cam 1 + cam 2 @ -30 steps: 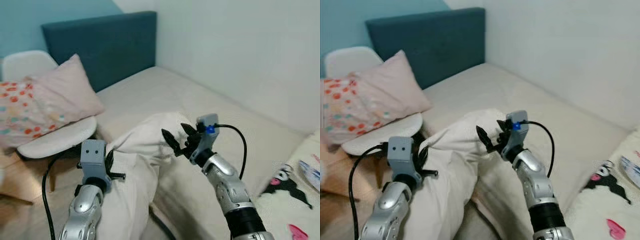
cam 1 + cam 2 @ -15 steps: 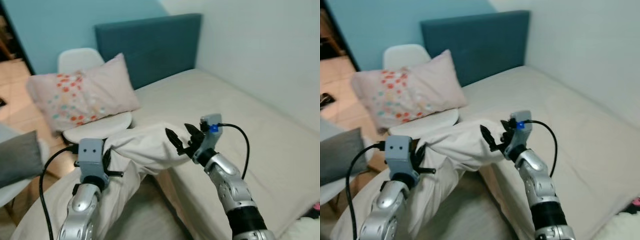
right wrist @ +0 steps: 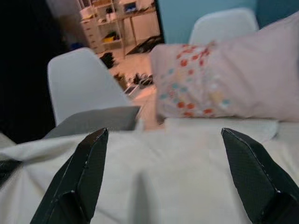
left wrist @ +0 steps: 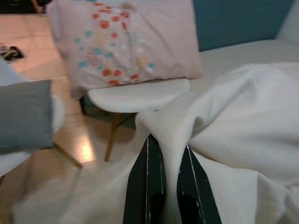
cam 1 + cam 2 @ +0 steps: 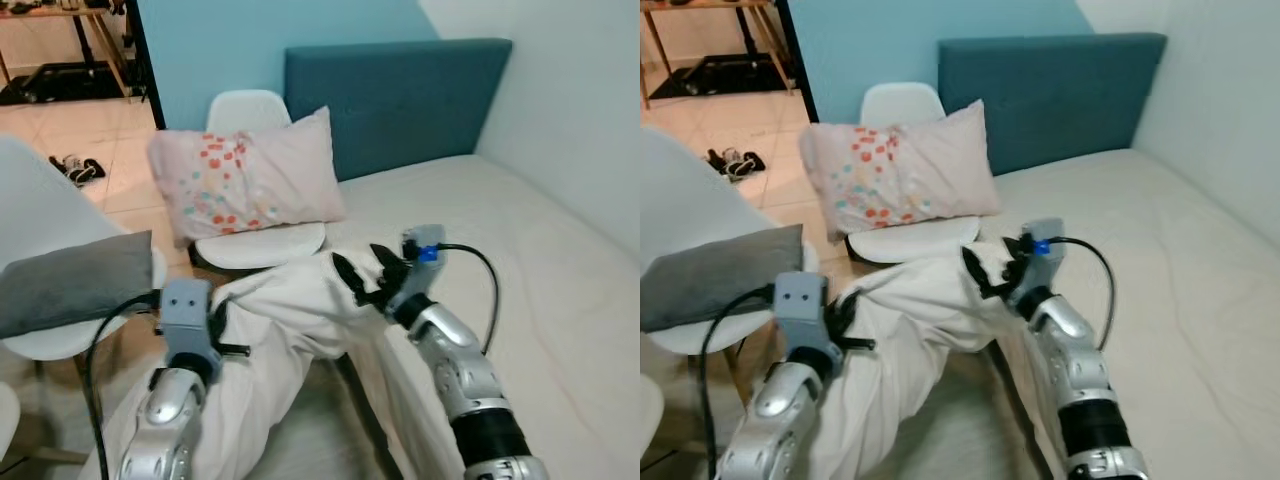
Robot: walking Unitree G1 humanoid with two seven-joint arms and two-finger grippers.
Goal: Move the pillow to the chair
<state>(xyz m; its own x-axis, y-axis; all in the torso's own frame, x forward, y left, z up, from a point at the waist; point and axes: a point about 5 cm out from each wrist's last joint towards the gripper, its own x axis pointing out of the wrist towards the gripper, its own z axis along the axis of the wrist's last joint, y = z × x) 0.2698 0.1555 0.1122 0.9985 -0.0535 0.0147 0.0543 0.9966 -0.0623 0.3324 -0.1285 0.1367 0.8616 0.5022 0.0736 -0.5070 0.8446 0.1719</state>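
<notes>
Left hand pinches the white pillow; right hand spread wide against it.

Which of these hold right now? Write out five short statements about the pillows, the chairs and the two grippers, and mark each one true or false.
1. The left gripper is pinching a fold of the cream pillow. True.
2. The right gripper is shut on the dotted pillow. False: its fingers are spread open at the cream pillow.
3. The dotted pillow stands on a white chair by the blue headboard. True.
4. The grey cushion lies on the bed. False: it lies on another white chair beside the robot's left arm.
5. The cream pillow already rests on a chair. False: it is held between the two grippers.
</notes>
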